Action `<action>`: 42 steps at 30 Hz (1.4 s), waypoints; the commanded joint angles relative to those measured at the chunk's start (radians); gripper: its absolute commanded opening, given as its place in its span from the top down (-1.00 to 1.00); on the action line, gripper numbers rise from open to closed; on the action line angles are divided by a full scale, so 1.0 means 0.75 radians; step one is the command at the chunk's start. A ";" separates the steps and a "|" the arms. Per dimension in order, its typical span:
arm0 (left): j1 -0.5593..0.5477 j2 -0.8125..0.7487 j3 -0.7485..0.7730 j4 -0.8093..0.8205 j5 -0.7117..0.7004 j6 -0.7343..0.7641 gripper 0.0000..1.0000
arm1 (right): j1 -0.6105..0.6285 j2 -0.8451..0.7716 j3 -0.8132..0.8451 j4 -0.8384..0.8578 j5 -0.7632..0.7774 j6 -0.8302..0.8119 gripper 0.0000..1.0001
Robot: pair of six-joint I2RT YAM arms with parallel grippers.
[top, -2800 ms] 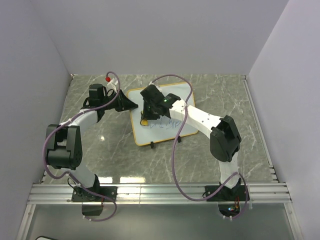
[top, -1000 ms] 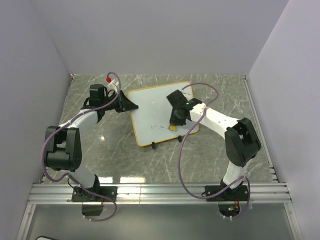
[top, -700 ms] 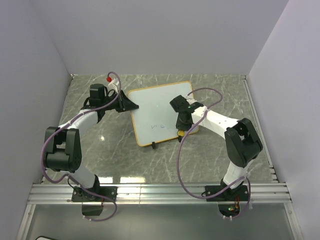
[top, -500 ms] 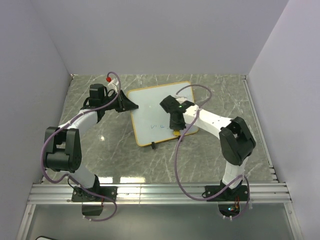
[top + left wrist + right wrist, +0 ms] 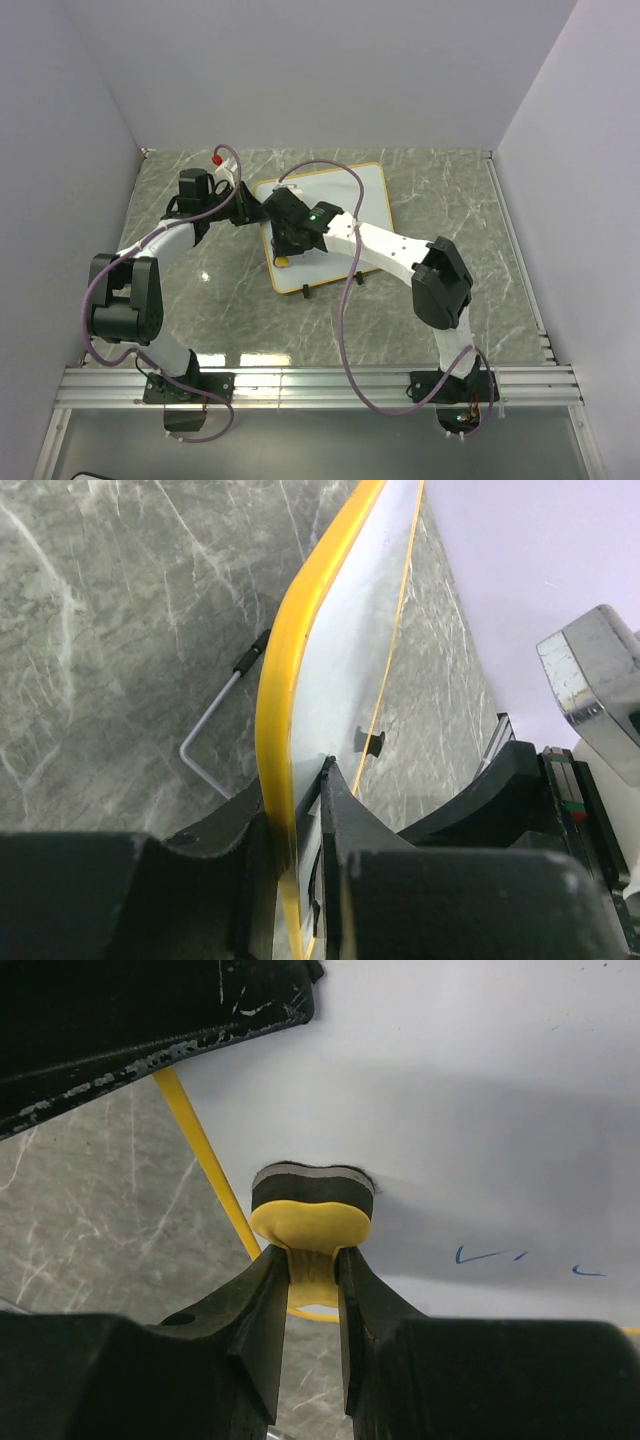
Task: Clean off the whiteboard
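The whiteboard (image 5: 352,190), white with a yellow-orange frame, lies tilted on the marble table. My left gripper (image 5: 262,210) is shut on its left edge; in the left wrist view the yellow frame (image 5: 290,660) runs between the fingers of the left gripper (image 5: 300,785). My right gripper (image 5: 284,248) is shut on a small yellow eraser (image 5: 282,262) with a black felt face. That eraser (image 5: 312,1222) is pressed on the board (image 5: 480,1090) near its left edge, held by the right gripper (image 5: 312,1260). Short blue marks (image 5: 482,1255) show to the eraser's right.
A wire stand leg (image 5: 208,732) and a black clip foot (image 5: 372,743) stick out from the board. Grey walls close in the table on three sides. An aluminium rail (image 5: 320,385) runs along the near edge. The left gripper's black finger (image 5: 150,1020) fills the right wrist view's top left.
My right gripper has swept the eraser from the board's near right corner across to its left side. Fewer blue marks show. The left gripper has kept its hold.
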State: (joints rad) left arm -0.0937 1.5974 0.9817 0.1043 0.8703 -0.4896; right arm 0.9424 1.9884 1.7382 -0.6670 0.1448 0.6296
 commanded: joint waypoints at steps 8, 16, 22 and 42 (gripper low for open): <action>-0.024 -0.042 -0.027 -0.074 -0.056 0.113 0.99 | -0.244 -0.113 -0.355 0.108 0.042 0.083 1.00; -0.024 -0.046 -0.031 -0.068 -0.052 0.113 0.99 | -0.426 -0.121 -0.563 0.033 0.093 0.173 1.00; -0.026 -0.040 -0.031 -0.065 -0.046 0.109 0.99 | -0.408 -0.086 -0.524 -0.029 0.077 0.200 1.00; -0.026 -0.042 -0.037 -0.072 -0.054 0.123 0.99 | -0.095 0.030 0.031 -0.006 -0.023 0.017 1.00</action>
State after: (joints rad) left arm -0.0948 1.5921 0.9730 0.0967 0.8684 -0.4797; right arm 0.8913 1.9881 1.7432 -0.7136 0.0998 0.6601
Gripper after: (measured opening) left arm 0.210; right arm 0.290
